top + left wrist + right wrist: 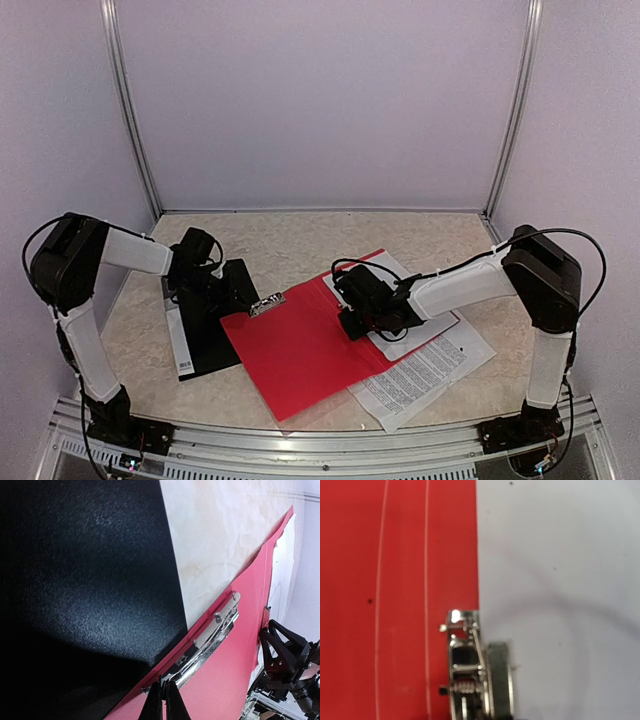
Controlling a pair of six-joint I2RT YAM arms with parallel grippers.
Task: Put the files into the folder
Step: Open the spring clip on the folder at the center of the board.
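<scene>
Lying open: the red folder is flat on the table, in the middle of the top view.
Files: one white sheet lies right of the middle, and red shows along its top and right edges. A printed sheet lies at the lower right, with one side tucked under the folder.
Big metal clip: it sits on the folder's upper left edge.
Left gripper: it is left of the middle, right at the big clip. In the left wrist view its fingers are pressed tight together at the bottom edge, and the tips touch the near end of the clip. I cannot tell if they pinch anything.
Right gripper: it sits low over the line where the red meets the white sheet. It is open a little, and if it holds anything, I cannot tell.
Small metal clip: at the bottom middle of the right wrist view, on the line between red and white.
Black board: it lies left of the folder, and the folder's corner covers part of it.
</scene>
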